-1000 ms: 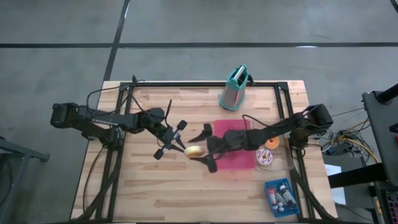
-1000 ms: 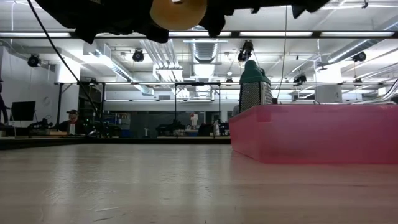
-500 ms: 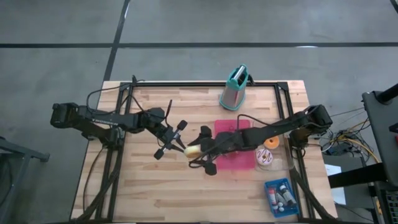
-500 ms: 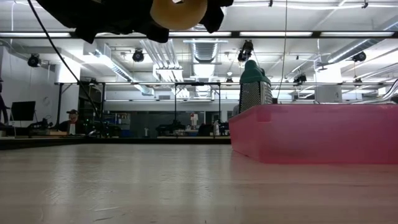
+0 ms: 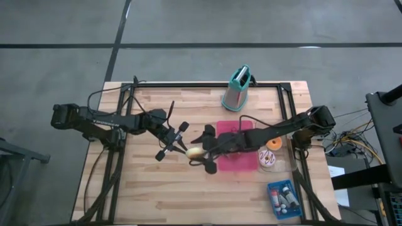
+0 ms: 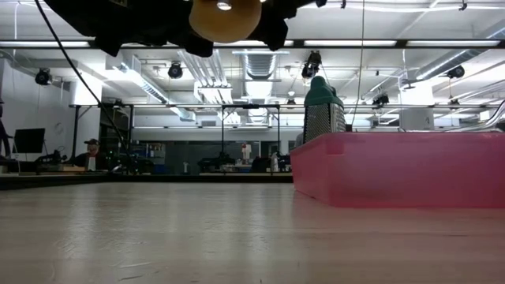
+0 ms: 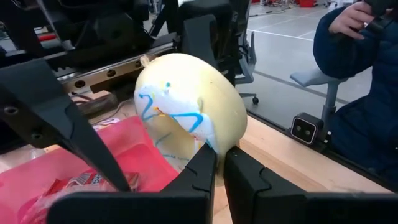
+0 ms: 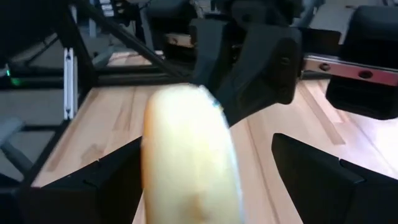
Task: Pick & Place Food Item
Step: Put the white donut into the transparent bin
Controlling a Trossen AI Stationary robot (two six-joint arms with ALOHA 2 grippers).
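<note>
A pale yellow, rounded food item point(image 5: 195, 151) with blue squiggles on it point(image 7: 186, 106) hangs above the table's middle, just left of the pink tray point(image 5: 242, 162). My left gripper point(image 5: 183, 148) reaches in from the left and is shut on it. My right gripper point(image 5: 205, 151) comes from the right over the tray and stands open. One of its fingers point(image 8: 106, 186) is on each side of the item point(image 8: 186, 155), and neither touches it. The low view shows the item point(image 6: 225, 16) high up between the dark grippers. My left gripper pinches the item's lower edge point(image 7: 216, 147) between its two fingertips point(image 7: 202, 171). The fingers come nearly level from the table's left, slanting a little down. The item stands up beyond the fingertips, lifted clear of the table.
A metal grater with a teal top point(image 5: 237, 88) stands at the far middle. A clear tub with an orange item point(image 5: 269, 154) sits right of the tray, and a blue box point(image 5: 282, 198) is at the near right. A person in a blue sleeve point(image 7: 360, 93) sits beyond the table.
My right gripper has tipped at the wrist and crept a little toward the table's left, staying open, so its fingers now flank the food item. My left gripper and the item have kept still.
</note>
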